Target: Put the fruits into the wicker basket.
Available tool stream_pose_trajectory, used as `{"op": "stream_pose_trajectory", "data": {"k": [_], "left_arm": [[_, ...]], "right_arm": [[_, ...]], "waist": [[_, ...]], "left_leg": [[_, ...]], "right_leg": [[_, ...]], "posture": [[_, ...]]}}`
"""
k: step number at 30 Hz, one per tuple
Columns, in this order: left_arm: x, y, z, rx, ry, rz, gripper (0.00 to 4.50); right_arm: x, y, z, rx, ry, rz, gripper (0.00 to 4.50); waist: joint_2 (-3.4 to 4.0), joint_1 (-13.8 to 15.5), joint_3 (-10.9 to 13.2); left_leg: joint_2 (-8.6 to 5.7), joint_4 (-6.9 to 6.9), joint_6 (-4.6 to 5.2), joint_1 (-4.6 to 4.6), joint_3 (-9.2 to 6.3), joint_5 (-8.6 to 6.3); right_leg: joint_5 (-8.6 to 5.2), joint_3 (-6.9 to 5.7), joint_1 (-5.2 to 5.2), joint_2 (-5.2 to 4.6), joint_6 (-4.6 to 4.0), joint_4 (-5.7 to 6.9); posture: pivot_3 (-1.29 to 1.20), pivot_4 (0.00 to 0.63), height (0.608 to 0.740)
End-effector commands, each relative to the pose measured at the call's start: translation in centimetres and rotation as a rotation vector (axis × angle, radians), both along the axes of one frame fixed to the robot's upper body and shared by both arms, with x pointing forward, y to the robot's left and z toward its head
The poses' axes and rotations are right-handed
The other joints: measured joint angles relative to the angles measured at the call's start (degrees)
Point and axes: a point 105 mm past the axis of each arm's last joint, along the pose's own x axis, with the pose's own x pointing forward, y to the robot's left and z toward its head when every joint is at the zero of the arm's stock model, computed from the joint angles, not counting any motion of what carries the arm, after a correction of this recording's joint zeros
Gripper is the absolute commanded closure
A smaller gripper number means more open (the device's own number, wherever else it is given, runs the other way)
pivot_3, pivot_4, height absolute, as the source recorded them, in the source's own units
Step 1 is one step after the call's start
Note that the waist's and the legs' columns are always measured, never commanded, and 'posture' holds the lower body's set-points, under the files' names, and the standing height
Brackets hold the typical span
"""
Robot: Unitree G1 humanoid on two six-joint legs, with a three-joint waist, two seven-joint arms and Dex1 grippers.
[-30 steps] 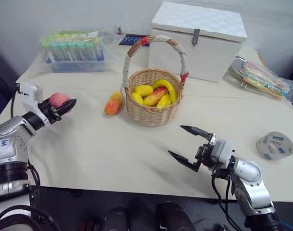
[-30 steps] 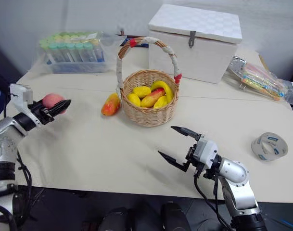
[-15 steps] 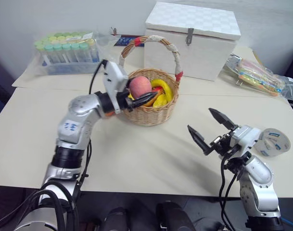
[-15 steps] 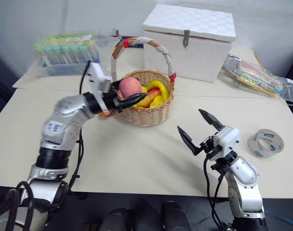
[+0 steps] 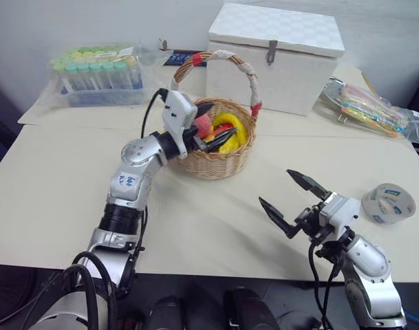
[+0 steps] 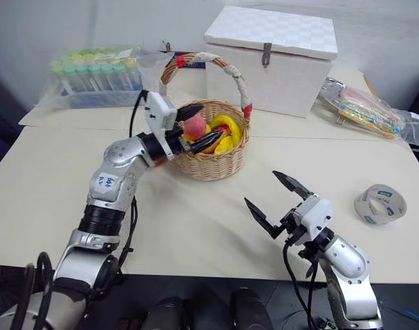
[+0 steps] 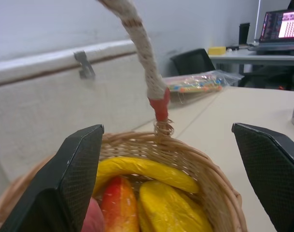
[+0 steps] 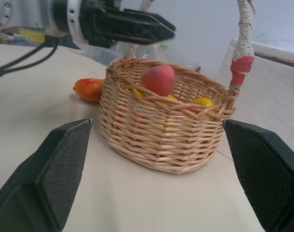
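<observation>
Left pincer (image 6: 195, 125) now spread over wicker basket (image 6: 210, 162), peach (image 6: 195, 126) released, right pincer (image 6: 270, 200) wide, empty

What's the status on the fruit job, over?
Left gripper open above wicker basket, peach released inside. Right gripper open, empty. Mango on table beside basket. Path clear.

baskets: one, wicker basket (image 6: 210, 148)
peaches: one, peach (image 6: 195, 126)
mangoes outside: one, mango (image 8: 90, 89)
white boxes: one, white box (image 6: 270, 58)
tape rolls: one, tape roll (image 6: 379, 204)
grippers: two, left gripper (image 6: 197, 126) and right gripper (image 6: 271, 203)
</observation>
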Motion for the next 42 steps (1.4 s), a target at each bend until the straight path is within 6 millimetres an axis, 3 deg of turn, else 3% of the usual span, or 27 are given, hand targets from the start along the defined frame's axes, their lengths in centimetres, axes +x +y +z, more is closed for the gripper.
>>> {"op": "stream_pose_trajectory", "data": {"k": [1,5,8,9,12,15,18,20,29,33,38,42], "left_arm": [[-2.3,3.6,1.5,-0.042,-0.093,-0.006,0.03],[-3.7,10.3,-1.1,0.007,-0.022,0.149,0.03],[-5.0,18.2,-3.2,-0.017,0.043,0.422,0.03],[-5.5,19.9,-3.8,-0.013,0.056,0.494,0.03],[-6.4,23.9,-5.8,-0.017,0.125,0.673,0.03],[-7.6,28.8,-9.5,-0.028,0.31,0.903,0.03],[-8.5,30.4,-11.9,-0.046,0.465,0.98,0.03],[-8.2,30.1,-11.9,-0.051,0.477,0.981,0.03],[-2.2,18.7,-5.5,-0.078,0.38,0.511,0.03],[1.0,15.1,-6.3,0.041,0.455,0.385,0.03],[3.0,14.1,-7.0,0.075,0.496,0.351,0.03],[4.4,11.4,-8.5,0.068,0.566,0.267,0.03]], "right_arm": [[-0.5,0.1,1.2,0.008,-0.045,0.023,0.0],[-0.8,0.4,1.6,0.025,-0.06,0.055,0.0],[-1.3,1.9,3.1,0.045,-0.079,0.16,0.0],[-1.5,2.4,3.5,0.029,-0.091,0.197,0.0],[-2.0,3.5,4.4,0.013,-0.122,0.253,0.0],[-2.1,4.0,4.9,-0.006,-0.143,0.269,0.0],[-2.0,4.1,4.6,-0.015,-0.124,0.264,0.0],[-2.0,3.9,4.1,-0.02,-0.103,0.256,0.0],[-2.1,4.2,2.7,-0.059,-0.034,0.264,0.0],[-2.1,4.4,2.3,-0.069,-0.03,0.271,0.0],[-2.1,4.3,2.0,-0.078,-0.03,0.263,0.0],[-2.2,3.9,1.8,-0.071,-0.029,0.24,0.0]], "waist": [[0.01,0.02,0.0],[0.02,0.0,0.01],[0.02,-0.03,0.01],[0.02,-0.05,0.01],[-0.03,0.38,-0.02],[-0.06,0.74,-0.04],[-0.15,0.65,-0.09],[-0.23,0.76,-0.13],[-0.3,1.6,-0.18],[-0.3,1.3,-0.18],[-0.3,0.25,-0.17],[-0.3,0.43,-0.17]], "left_leg": [[0.02,-0.02,-0.03,0.03,-0.01,0.0],[0.04,-0.02,-0.04,0.05,-0.03,0.0],[0.04,-0.02,-0.03,0.04,-0.06,-0.01],[0.04,-0.02,-0.01,0.05,-0.07,-0.02],[0.03,-0.03,0.03,0.05,-0.17,-0.05],[-0.1,-0.02,0.16,0.03,-0.3,-0.11],[-0.13,-0.04,0.27,0.01,-0.3,-0.18],[-0.13,-0.04,0.28,-0.04,-0.34,-0.2],[-0.22,-0.02,0.24,-0.08,-0.38,-0.18],[-0.23,-0.03,0.15,-0.06,-0.27,-0.12],[-0.2,-0.02,0.13,-0.08,-0.17,-0.11],[-0.19,0.05,0.14,-0.14,-0.21,-0.11]], "right_leg": [[0.0,0.03,0.0,0.03,0.0,0.01],[0.0,0.04,0.01,0.02,-0.01,0.02],[0.0,0.03,0.02,-0.01,-0.01,0.01],[-0.01,0.03,0.02,-0.03,-0.01,0.01],[-0.01,-0.06,0.05,-0.09,-0.02,-0.02],[-0.01,-0.24,0.13,-0.29,-0.01,-0.07],[-0.01,-0.31,0.15,-0.36,-0.01,-0.12],[-0.01,-0.38,0.14,-0.39,-0.01,-0.14],[0.0,-0.45,0.15,-0.41,-0.01,-0.15],[0.0,-0.37,0.1,-0.3,-0.01,-0.11],[0.0,-0.28,0.02,-0.2,-0.01,-0.1],[0.0,-0.33,-0.01,-0.22,-0.01,-0.09]], "posture": [[0.0,0.15,0.74],[0.0,0.15,0.74],[0.0,0.15,0.74],[0.0,0.15,0.74],[0.0,0.15,0.74],[0.0,0.15,0.74],[0.0,0.15,0.74],[0.0,0.15,0.74],[0.0,0.15,0.74],[0.0,0.15,0.74],[0.0,0.15,0.74],[0.0,0.15,0.74]]}}
